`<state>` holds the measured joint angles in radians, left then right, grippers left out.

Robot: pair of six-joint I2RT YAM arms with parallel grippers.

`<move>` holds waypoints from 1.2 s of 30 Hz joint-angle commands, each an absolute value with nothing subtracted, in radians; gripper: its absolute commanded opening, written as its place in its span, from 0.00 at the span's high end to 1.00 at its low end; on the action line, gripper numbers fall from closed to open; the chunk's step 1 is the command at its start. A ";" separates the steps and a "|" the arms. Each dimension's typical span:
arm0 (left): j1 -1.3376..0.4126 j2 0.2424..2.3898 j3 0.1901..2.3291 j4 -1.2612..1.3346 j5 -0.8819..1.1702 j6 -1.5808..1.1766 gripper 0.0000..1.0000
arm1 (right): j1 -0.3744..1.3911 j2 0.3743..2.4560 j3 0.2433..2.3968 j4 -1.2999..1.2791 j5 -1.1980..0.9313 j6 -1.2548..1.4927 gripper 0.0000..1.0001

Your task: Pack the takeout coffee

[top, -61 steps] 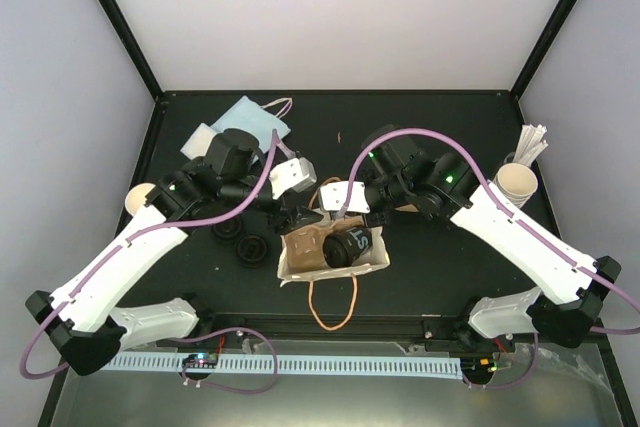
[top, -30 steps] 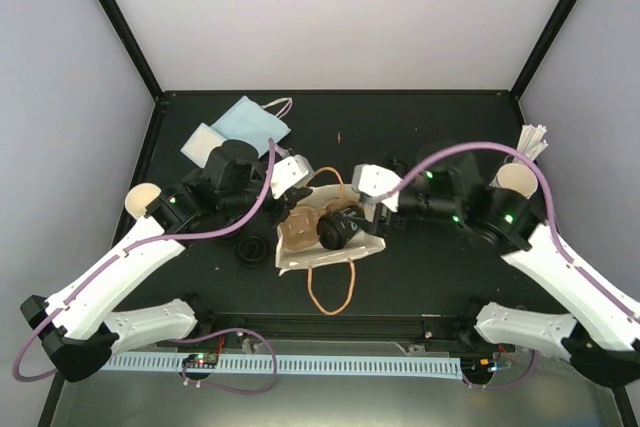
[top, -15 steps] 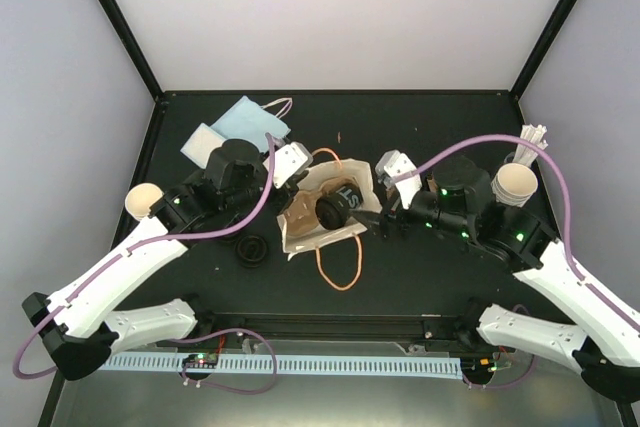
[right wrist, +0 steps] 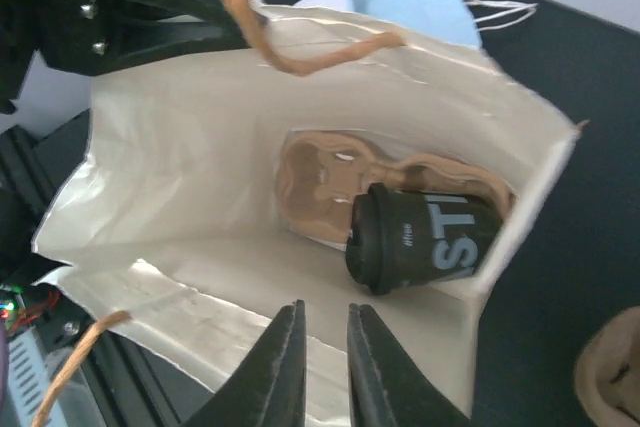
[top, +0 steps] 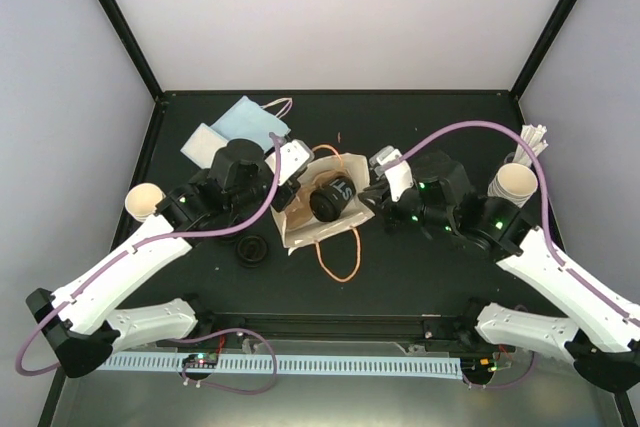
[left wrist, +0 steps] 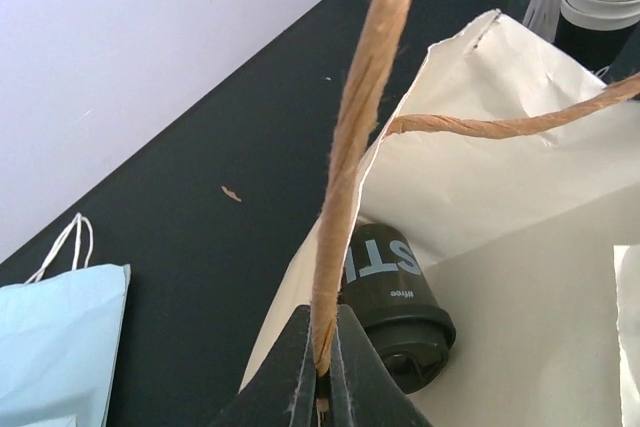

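The takeout coffee (top: 333, 197), a dark cup with a black lid, lies on its side inside the white paper bag (top: 295, 232). It rests on a brown pulp carrier (right wrist: 320, 177). My left gripper (top: 304, 171) is shut on the bag's upper twine handle (left wrist: 350, 147) and holds it taut above the bag's mouth. In the left wrist view the cup (left wrist: 395, 282) shows just past the left gripper (left wrist: 322, 347). My right gripper (right wrist: 325, 312) hovers at the bag's right rim (right wrist: 180, 147), its jaws a narrow gap apart with nothing between them. The cup (right wrist: 420, 237) lies beyond its tips.
The bag's other handle (top: 338, 257) loops on the table in front. A small beige paper cup (top: 143, 200) stands far left, with black lids (top: 252, 250) near it. A blue face mask (top: 250, 122) and a white napkin (top: 200, 140) lie back left. Stacked cups with sticks (top: 515, 182) stand right.
The bag has been drawn toward the back and its mouth pulled open by the left gripper on the handle. The right gripper pulled out of the bag, then returned to its right rim with jaws narrowed.
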<state>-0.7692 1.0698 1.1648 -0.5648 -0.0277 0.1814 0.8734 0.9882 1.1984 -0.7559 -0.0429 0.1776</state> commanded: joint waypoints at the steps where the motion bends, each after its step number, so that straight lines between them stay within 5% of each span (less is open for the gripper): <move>1: -0.782 1.081 1.140 -0.501 -0.042 0.183 0.98 | 0.871 1.015 1.163 -0.702 -0.156 0.192 0.96; 36: -0.890 1.052 1.089 -0.556 0.053 0.088 0.98 | 0.974 0.959 0.835 -0.627 -0.120 0.290 0.99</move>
